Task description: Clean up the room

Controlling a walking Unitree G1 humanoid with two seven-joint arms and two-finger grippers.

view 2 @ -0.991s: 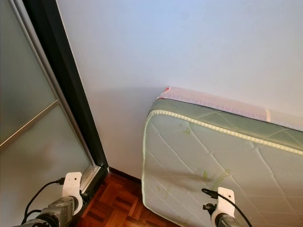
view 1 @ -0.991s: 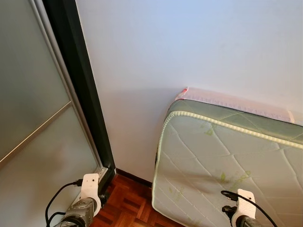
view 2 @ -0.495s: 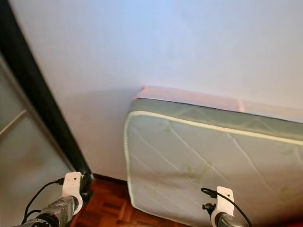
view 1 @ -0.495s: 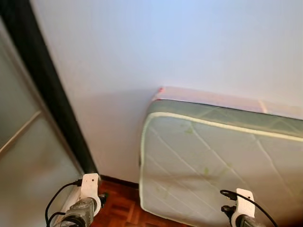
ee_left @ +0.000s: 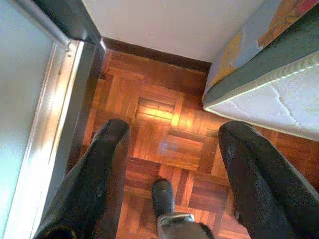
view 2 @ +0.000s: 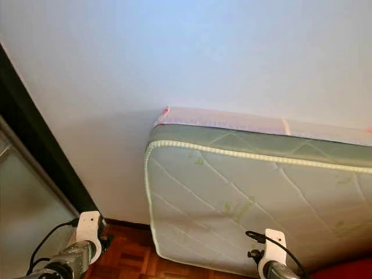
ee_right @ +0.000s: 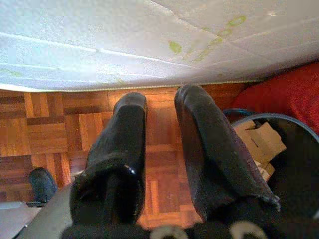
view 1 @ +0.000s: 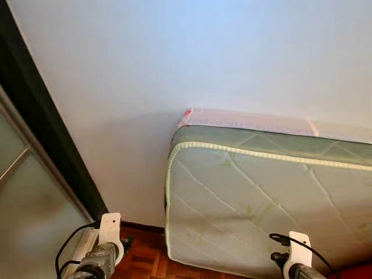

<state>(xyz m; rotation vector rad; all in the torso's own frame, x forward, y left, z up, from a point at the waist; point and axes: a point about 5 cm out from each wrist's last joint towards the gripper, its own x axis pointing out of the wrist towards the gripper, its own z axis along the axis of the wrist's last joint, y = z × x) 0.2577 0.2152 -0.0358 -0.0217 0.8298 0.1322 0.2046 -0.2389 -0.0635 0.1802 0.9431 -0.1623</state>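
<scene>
Hanging low over the parquet floor (ee_left: 164, 129), the left gripper (ee_left: 172, 149) has its fingers spread wide and holds nothing. The right gripper (ee_right: 159, 134) also hangs above the floor, its fingers only a little apart and empty. Just beside it stands a dark bin (ee_right: 284, 149) with pieces of cardboard (ee_right: 259, 142) inside, and something red (ee_right: 284, 89) lies next to the bin. Farther away, a quilted mattress (view 1: 261, 197) stands on its edge and leans on the white wall (view 1: 174, 58). To the left is a sliding door with a dark frame (view 1: 40, 139).
</scene>
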